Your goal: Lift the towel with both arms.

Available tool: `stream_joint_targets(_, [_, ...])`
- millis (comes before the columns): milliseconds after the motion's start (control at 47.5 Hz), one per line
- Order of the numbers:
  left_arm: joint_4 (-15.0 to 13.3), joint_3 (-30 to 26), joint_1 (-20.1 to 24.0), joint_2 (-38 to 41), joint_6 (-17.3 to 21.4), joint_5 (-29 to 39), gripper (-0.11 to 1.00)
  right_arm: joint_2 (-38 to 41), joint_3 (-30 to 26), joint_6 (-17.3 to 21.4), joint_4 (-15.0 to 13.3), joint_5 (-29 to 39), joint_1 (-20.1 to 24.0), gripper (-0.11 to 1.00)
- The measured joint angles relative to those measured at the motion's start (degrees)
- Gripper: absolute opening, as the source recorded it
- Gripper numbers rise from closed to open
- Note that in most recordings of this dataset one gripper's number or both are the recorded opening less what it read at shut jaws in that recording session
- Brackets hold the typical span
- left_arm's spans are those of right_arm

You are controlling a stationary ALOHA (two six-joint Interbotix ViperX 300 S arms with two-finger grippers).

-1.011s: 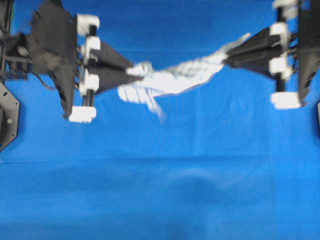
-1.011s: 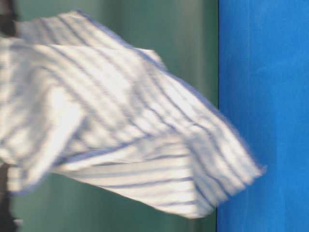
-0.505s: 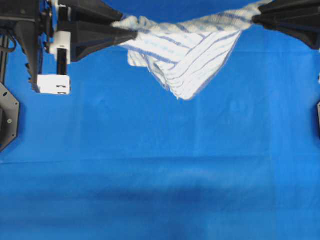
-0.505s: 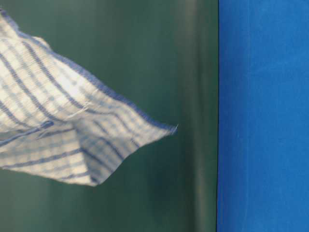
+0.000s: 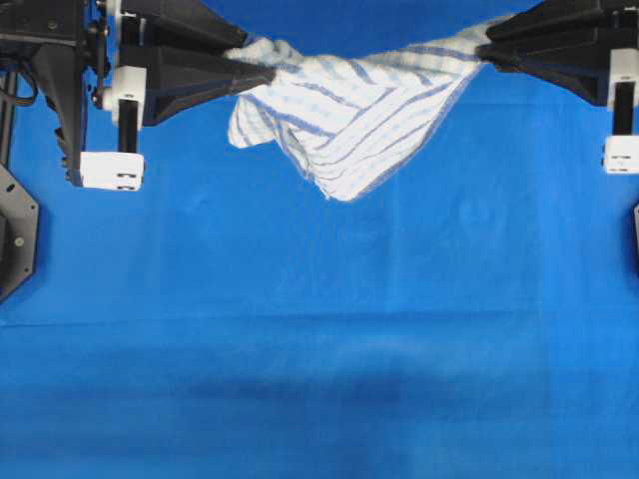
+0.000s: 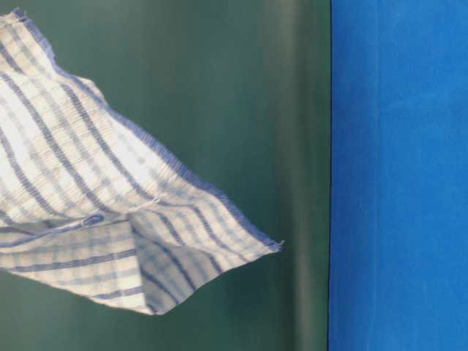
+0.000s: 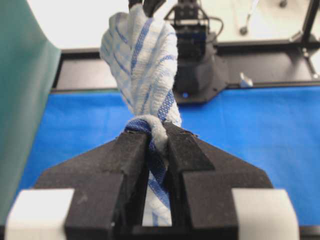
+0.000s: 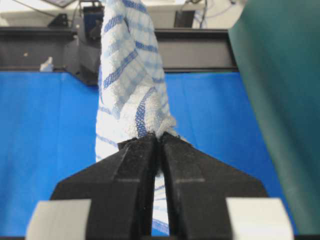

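Note:
The white towel (image 5: 349,115) with blue stripes hangs in the air between the two arms, clear of the blue cloth, and its middle sags to a point. My left gripper (image 5: 268,72) is shut on the towel's left end, my right gripper (image 5: 483,55) on its right end. In the left wrist view the towel (image 7: 145,60) is bunched into a rope, pinched between the fingers of the left gripper (image 7: 159,132). The right wrist view shows the same: the right gripper (image 8: 159,137) is clamped on the twisted towel (image 8: 127,65). A loose corner of the towel (image 6: 88,197) shows at table level.
A large plain blue cloth (image 5: 319,349) covers the table below. A green backdrop (image 6: 241,110) stands behind it. A black mount plate (image 5: 15,235) sits at the left edge. Each wrist view shows the opposite arm's dark base (image 7: 195,55) beyond the towel.
Both arms have risen with the towel, which now hangs spread. In the last half second the sagging fold swung left and the right gripper shifted left.

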Motion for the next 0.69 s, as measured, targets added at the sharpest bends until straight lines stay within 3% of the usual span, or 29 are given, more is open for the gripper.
stream_joint_targets(84, [0.0, 0.0, 0.0, 0.0, -0.6, 0.1, 0.38, 0.1, 0.1, 0.1, -0.1, 0.0, 0.0, 0.09])
stream_joint_targets(211, [0.0, 0.0, -0.4, -0.1, -0.6, 0.0, 0.75, 0.1, 0.1, 0.2, 0.0, 0.0, 0.0, 0.46])
stream_joint_targets(295, [0.0, 0.2, -1.1, -0.5, -0.6, 0.0, 0.90, 0.4, 0.1, 0.1, 0.0, 0.1, 0.0, 0.66])
stream_joint_targets(526, [0.0, 4.0, -1.7, -1.4, -0.9, -1.3, 0.90, 0.4, 0.6, 1.1, 0.0, 0.9, 0.0, 0.64])
stream_joint_targets(695, [0.0, 9.8, -2.6, 0.6, -2.0, -5.5, 0.90, 1.1, 4.6, 2.6, 0.0, -0.1, 0.1, 0.63])
